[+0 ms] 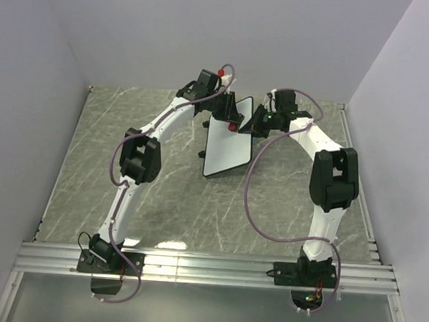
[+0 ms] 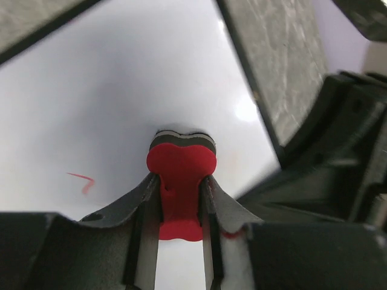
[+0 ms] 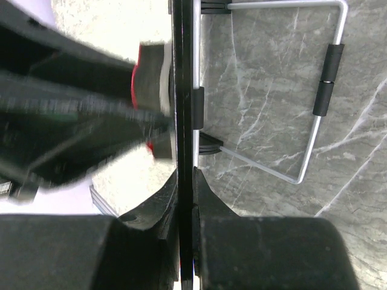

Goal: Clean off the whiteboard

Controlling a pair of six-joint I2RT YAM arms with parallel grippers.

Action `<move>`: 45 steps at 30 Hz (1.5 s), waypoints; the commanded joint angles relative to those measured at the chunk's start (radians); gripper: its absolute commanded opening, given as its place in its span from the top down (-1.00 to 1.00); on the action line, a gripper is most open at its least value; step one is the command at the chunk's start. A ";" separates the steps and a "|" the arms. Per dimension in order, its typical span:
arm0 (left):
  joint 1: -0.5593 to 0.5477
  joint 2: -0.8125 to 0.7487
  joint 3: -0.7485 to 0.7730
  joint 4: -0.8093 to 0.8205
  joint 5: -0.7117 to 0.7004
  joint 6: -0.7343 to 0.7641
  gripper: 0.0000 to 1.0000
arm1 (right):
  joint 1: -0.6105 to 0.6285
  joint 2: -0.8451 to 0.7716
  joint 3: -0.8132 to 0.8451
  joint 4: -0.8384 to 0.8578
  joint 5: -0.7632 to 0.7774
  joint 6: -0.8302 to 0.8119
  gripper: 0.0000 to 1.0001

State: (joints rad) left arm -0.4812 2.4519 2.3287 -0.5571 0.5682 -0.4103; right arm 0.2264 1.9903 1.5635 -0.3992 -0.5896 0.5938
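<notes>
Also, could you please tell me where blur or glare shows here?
Left wrist: glare spot on the white, black-framed whiteboard, right of the red bow-shaped eraser. Right wrist: left gripper smeared by blur, silver wire stand sharp. Top external: even light, sharp.

We note: whiteboard point(image 2: 121, 90) glossy, smooth; eraser point(image 2: 180, 166) matt red, felt-backed; wire stand point(image 3: 326, 80) bare metal; table point(image 1: 106, 124) marbled, stone-look.

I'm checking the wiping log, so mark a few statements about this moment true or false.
1. The left fingers grip a red eraser. True.
2. The whiteboard is wiped clean. False: a small red mark shows on it.
3. The right fingers hang open, clear of the board. False: they clamp its edge.
4. The eraser's pad sits against the board's white face. True.
</notes>
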 commanded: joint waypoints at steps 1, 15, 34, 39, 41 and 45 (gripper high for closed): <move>0.007 0.099 0.020 -0.012 -0.048 -0.005 0.99 | 0.085 0.044 -0.060 -0.231 0.034 -0.138 1.00; 0.112 0.161 -0.017 -0.070 -0.122 0.034 0.99 | 0.102 0.060 -0.031 -0.256 0.053 -0.141 1.00; 0.449 -0.461 -0.525 0.022 -0.151 -0.042 0.99 | 0.083 0.077 0.079 -0.090 0.040 0.003 0.35; 0.529 -0.580 -0.712 0.037 -0.175 -0.065 0.99 | 0.071 0.085 0.199 -0.082 0.043 0.057 0.87; 0.535 -0.602 -0.776 0.028 -0.182 -0.058 0.99 | 0.065 0.088 0.240 -0.095 0.045 0.070 1.00; 0.535 -0.674 -0.882 0.031 -0.180 -0.048 0.99 | 0.062 0.110 0.352 -0.096 0.042 0.112 1.00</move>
State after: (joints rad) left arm 0.0612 1.8462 1.5043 -0.5156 0.3943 -0.4652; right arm 0.2939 2.1017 1.8034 -0.5323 -0.5434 0.6529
